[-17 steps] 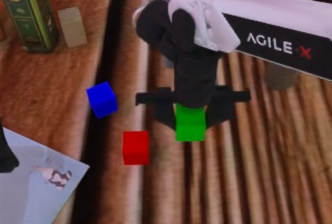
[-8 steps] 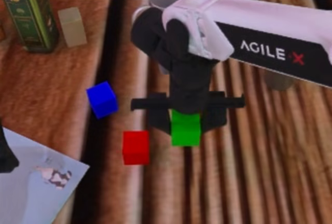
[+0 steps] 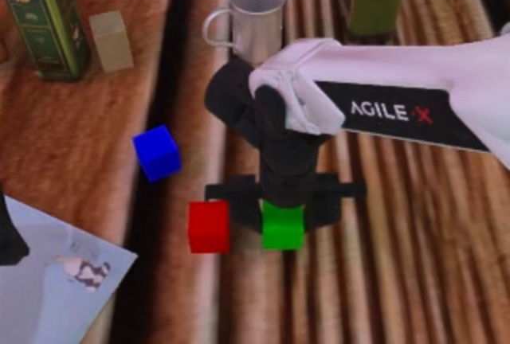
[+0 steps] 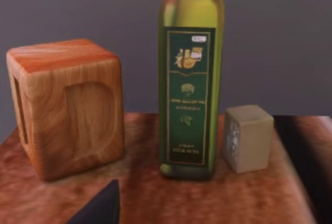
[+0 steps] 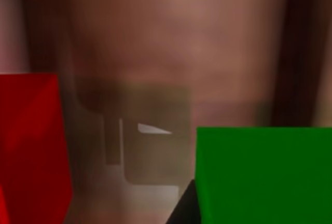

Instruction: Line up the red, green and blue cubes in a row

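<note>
The right gripper (image 3: 284, 218) clenches a small bright green cube (image 3: 283, 227) near the middle of the striped wooden table (image 3: 398, 264), just beside a matching bright red cube (image 3: 209, 226) but apart from it. A deep blue cube (image 3: 156, 152) sits farther left, tilted out of line. Behind them stand a grey metal mug (image 3: 255, 16), a tall green oil bottle (image 4: 191, 73), a pale beige block (image 4: 247, 137) and a carved wooden box (image 4: 66, 105). The left arm is parked at the table's lower left corner; its jaws cannot be judged.
</note>
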`<state>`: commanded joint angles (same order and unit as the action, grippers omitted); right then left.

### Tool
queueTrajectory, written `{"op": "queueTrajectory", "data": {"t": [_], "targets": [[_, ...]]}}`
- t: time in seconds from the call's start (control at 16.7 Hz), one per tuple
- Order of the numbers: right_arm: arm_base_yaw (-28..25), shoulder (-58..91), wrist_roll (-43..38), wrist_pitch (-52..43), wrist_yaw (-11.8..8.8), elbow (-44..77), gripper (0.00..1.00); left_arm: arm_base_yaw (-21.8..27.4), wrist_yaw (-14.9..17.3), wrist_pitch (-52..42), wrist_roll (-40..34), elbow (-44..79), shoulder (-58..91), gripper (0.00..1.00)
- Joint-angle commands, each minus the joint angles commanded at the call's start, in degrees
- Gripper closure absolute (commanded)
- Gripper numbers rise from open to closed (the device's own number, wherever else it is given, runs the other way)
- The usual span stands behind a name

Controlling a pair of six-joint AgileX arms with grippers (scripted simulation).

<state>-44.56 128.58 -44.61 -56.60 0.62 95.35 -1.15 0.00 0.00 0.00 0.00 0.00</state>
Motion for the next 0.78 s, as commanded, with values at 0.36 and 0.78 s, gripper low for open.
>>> {"op": "queueTrajectory", "data": {"t": [0.36,0.78], "targets": [[0.0,0.0,0.0,0.0,0.0,0.0,0.7,0.0,0.0,0.0,0.0,0.0,0.0,0.0],[0.0,0.0,0.0,0.0,0.0,0.0,0.17,0.0,0.0,0.0,0.0,0.0,0.0,0.0]]}}
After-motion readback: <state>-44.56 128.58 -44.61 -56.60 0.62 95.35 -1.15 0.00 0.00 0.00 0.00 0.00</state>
